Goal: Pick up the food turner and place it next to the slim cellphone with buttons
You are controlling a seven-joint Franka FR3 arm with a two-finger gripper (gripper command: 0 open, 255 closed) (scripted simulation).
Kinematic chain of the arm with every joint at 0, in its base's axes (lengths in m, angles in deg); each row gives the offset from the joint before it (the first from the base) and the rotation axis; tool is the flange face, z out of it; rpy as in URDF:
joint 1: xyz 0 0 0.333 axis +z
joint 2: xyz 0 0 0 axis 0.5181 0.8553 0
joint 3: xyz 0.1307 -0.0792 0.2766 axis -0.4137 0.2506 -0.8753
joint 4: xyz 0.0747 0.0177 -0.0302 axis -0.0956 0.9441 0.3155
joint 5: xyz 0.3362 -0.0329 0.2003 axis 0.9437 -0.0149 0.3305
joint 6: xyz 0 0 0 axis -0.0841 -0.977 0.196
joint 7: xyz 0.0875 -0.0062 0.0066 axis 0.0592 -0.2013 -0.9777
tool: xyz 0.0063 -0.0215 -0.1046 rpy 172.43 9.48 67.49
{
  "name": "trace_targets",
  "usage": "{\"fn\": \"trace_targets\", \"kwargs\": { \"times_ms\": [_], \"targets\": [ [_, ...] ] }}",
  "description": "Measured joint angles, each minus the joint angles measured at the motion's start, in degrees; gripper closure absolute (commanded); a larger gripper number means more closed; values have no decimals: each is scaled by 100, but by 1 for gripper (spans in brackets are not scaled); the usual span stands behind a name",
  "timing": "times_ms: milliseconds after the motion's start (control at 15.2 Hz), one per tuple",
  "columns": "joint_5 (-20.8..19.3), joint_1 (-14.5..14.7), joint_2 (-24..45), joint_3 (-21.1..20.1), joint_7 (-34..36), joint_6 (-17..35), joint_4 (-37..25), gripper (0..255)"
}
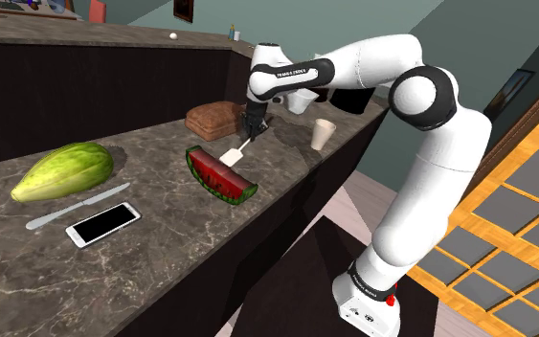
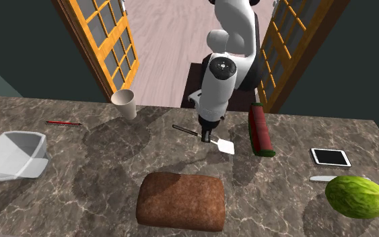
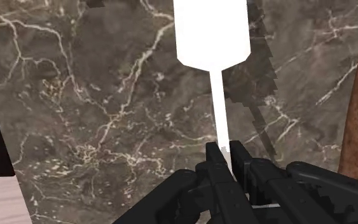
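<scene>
While the hand [image 1: 249, 137] clasps the white food turner [image 1: 232, 154] by its thin shaft near the shoulder view's centre, blade pointing lower left, the cellphone [image 1: 102, 223] lies well apart at lower left, beyond the watermelon slice [image 1: 221, 177].

One food turner [image 1: 231, 153] was counted, and one watermelon slice [image 1: 221, 177] was seen just beside it. Around that slice, one brown loaf [image 1: 217, 119], one white cup [image 1: 324, 133], one cellphone [image 1: 102, 223], one pale knife [image 1: 76, 207] and one green fruit [image 1: 63, 170] were tallied. Beyond the cup from the slice, one white bin [image 2: 13, 155] and one thin red stick [image 2: 63, 123] were noted. Two orange-framed doors [image 2: 104, 40] were counted.
</scene>
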Motion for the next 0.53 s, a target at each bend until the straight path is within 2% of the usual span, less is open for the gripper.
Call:
{"fn": "trace_targets", "kwargs": {
  "times_ms": [132, 528],
  "targets": [
    [4, 42, -28, -28, 56, -126, -94, 255],
    [-80, 484, 91, -288, 764, -272, -294, 255]
  ]
}}
